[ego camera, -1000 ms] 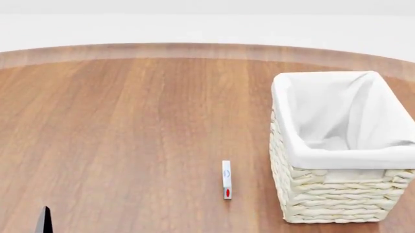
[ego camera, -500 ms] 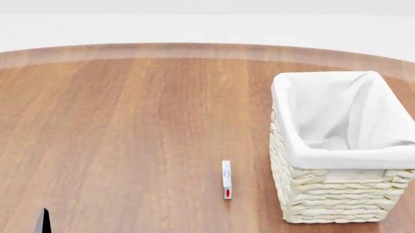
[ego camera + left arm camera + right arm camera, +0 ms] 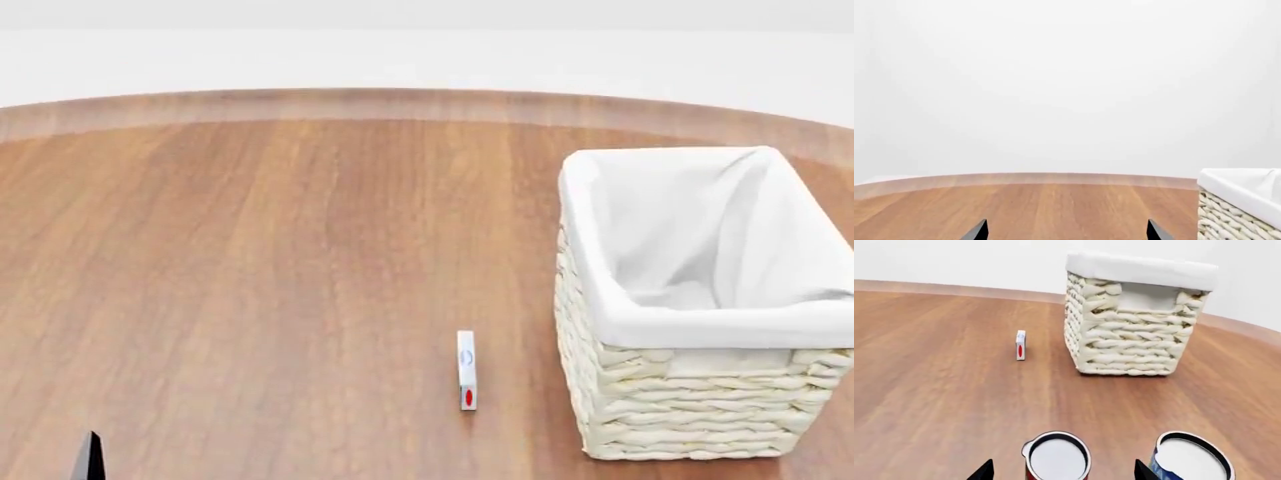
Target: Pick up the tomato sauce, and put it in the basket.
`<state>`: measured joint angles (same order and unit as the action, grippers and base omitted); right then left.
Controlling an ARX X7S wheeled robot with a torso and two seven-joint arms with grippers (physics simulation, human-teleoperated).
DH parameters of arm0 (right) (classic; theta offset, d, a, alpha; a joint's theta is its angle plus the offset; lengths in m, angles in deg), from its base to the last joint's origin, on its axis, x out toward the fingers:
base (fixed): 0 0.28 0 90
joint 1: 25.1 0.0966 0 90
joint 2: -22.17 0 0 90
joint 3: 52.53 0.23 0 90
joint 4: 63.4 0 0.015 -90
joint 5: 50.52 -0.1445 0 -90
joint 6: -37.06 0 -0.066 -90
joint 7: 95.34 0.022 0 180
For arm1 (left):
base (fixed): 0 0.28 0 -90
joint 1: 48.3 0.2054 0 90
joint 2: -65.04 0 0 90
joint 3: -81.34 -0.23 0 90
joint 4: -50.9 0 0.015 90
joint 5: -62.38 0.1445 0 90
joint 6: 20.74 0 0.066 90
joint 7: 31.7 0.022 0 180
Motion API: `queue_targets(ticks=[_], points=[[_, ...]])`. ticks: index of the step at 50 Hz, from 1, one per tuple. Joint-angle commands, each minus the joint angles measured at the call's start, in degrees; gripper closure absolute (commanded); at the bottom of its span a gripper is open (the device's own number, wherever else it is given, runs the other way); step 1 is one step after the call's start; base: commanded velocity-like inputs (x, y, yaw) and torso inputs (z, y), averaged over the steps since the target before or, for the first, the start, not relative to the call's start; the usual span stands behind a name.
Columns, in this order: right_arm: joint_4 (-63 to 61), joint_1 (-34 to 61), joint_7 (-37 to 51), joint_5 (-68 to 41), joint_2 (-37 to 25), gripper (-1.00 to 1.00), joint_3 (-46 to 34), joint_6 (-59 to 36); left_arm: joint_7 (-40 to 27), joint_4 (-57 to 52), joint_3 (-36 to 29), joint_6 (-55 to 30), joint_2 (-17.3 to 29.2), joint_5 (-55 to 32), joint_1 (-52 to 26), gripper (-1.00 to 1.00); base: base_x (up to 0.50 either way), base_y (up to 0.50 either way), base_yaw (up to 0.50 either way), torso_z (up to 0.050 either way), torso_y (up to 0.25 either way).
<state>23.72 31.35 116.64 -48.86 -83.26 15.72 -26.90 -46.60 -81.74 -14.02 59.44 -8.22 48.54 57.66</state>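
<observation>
The tomato sauce can [image 3: 1056, 458], silver top over a red side, stands on the wooden table in the right wrist view. My right gripper [image 3: 1064, 472] is open, its two dark fingertips on either side of the can and apart from it. The can and the right gripper are out of the head view. The cream wicker basket [image 3: 694, 400] with a white liner stands at the right of the head view. It also shows in the right wrist view [image 3: 1127, 340], beyond the can, and in the left wrist view [image 3: 1227, 212]. My left gripper [image 3: 1067, 231] is open and empty over bare table.
A blue can [image 3: 1191, 462] with a silver top stands close beside the tomato sauce can. A small thin white box [image 3: 466, 370] with a red spot stands upright left of the basket, also in the right wrist view [image 3: 1020, 345]. The table's far edge [image 3: 427, 100] curves across the back.
The left fingertip at the bottom left of the head view has sunk very slightly. Nothing else has moved.
</observation>
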Motion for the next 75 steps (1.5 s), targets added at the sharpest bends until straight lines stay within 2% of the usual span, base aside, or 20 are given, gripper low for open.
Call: queue_targets(ticks=[1, 17, 75], points=[[3.06, 1.98, -1.74, -2.35, -0.32, -1.0, -1.48, -0.41, -0.3, 0.64, -0.46, 0.46, 0.3, -0.05, -0.1, -1.0, 0.0, 0.0, 0.0, 0.0, 0.0], [8.12, 5.2, -2.75, -6.19, -0.15, -1.0, -1.67, 0.09, -0.78, 1.4, -0.75, 1.07, 0.75, -0.18, -0.11, -1.0, 0.0, 0.0, 0.0, 0.0, 0.0], [18.73, 13.87, -6.08, -9.87, 1.25, -1.0, -3.92, -2.6, -2.13, 3.09, -2.14, 2.72, 2.08, -0.42, -0.23, -1.0, 0.0, 0.0, 0.0, 0.0, 0.0]])
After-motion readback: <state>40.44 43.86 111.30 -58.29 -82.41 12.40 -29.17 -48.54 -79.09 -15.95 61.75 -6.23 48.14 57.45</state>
